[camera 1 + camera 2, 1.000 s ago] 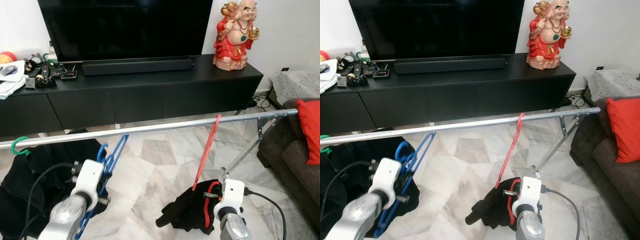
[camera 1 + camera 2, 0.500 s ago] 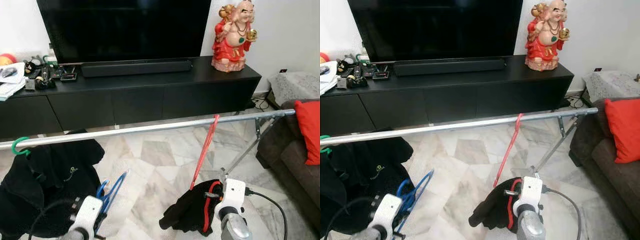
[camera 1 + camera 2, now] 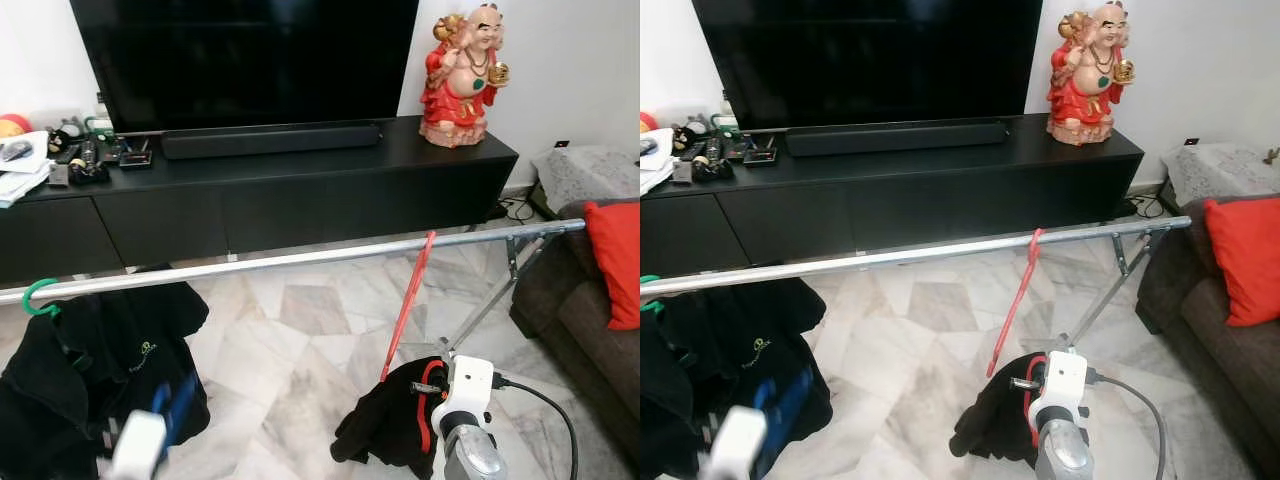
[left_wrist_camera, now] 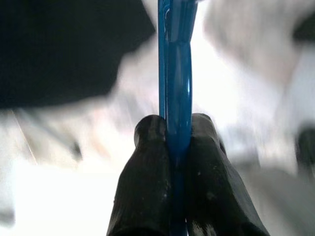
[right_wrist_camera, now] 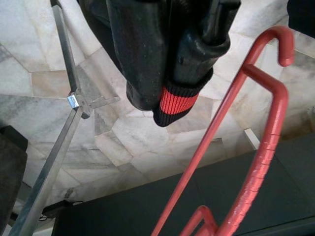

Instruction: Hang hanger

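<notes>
A silver rail point(image 3: 300, 258) runs across in front of me. A red hanger point(image 3: 408, 305) hangs from it right of centre, slanting down to a black garment with red trim point(image 3: 390, 425). My right gripper point(image 3: 426, 391) is low beside it, and the right wrist view shows this gripper point(image 5: 170, 46) shut on the garment's red-edged cuff point(image 5: 179, 101), with the red hanger's hook point(image 5: 275, 54) beside it. My left gripper point(image 4: 177, 132) is shut on a blue hanger point(image 4: 174, 59), which shows low at the left, blurred point(image 3: 176, 400).
A green hanger point(image 3: 36, 296) with a black garment point(image 3: 95, 360) hangs at the rail's left end. Behind stands a black TV console point(image 3: 300, 190) with a red statue point(image 3: 460, 75). A sofa with a red cushion point(image 3: 615, 260) is at the right, beside the rail's folding leg point(image 3: 490, 300).
My left arm has dropped from beside the rail to the bottom edge, taking the blue hanger down with it. The right gripper keeps its hold. The camera shifted slightly.
</notes>
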Robot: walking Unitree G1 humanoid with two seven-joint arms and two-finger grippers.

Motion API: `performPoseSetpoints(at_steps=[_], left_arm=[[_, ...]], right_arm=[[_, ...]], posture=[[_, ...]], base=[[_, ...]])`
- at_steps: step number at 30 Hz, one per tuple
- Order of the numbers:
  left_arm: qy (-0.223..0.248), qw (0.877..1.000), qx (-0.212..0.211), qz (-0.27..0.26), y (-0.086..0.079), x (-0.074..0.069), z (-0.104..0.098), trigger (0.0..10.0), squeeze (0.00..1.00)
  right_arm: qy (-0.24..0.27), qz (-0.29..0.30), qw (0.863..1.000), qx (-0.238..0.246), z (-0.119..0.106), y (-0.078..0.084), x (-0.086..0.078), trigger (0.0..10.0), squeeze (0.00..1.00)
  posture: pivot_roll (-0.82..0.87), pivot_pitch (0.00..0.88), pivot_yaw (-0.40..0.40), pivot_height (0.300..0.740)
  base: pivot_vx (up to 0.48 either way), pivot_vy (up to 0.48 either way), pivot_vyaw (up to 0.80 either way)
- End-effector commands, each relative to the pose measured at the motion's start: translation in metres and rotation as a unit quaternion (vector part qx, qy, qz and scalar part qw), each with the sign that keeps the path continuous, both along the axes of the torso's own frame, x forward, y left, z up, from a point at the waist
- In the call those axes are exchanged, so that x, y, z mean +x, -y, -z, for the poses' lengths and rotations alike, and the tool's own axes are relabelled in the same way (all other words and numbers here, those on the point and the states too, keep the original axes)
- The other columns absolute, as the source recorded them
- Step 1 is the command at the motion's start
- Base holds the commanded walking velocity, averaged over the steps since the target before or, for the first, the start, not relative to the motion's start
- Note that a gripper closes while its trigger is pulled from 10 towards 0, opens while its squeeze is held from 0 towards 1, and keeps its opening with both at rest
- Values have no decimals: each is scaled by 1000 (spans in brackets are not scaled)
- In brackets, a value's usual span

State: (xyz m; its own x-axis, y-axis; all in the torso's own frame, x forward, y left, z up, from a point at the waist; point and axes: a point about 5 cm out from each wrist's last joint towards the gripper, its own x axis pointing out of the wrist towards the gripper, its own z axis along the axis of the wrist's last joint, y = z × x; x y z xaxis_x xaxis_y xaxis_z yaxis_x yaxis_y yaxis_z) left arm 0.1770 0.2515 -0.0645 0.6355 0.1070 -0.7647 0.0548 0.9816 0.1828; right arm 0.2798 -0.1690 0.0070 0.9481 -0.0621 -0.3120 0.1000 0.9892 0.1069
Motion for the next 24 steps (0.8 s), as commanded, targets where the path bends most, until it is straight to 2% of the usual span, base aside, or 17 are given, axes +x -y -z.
performPoseSetpoints(at_steps=[1, 3, 4, 6, 10, 20, 24], left_arm=[[-26, 999, 9, -20, -5, -17, 8, 10000, 0], [-29, 999, 6, -26, -5, -21, 10, 10000, 0], [-55, 998, 10, -38, -4, -35, 17, 10000, 0], [-88, 995, 4, -40, 1, -51, 26, 10000, 0], [-99, 994, 6, -38, 3, -58, 30, 10000, 0], [-90, 995, 6, -42, 3, -51, 28, 10000, 0], [-95, 995, 5, -45, 4, -52, 29, 10000, 0]], right_arm=[[15, 5, 1000, -1, -5, 3, 2, 10000, 0], [14, 5, 1000, -2, -5, 3, 2, 10000, 0], [14, 6, 1000, -3, -5, 5, 2, 10000, 0], [15, 6, 1000, -3, -6, 5, 3, 10000, 0], [18, 6, 1000, -3, -8, 4, 5, 10000, 0], [19, 2, 1000, 0, -8, 1, 6, 10000, 0], [18, 3, 1000, 1, -8, 1, 6, 10000, 0]], posture=[[101, 32, -33, 740], [101, 32, -33, 740], [102, 37, -36, 740], [97, 40, -36, 740], [96, 41, -36, 740], [103, 43, -37, 740], [103, 43, -36, 740]], base=[[0, 0, 0], [0, 0, 0], [0, 0, 0], [0, 0, 0], [-63, 0, 0], [-258, 0, 0], [-262, 0, 0]])
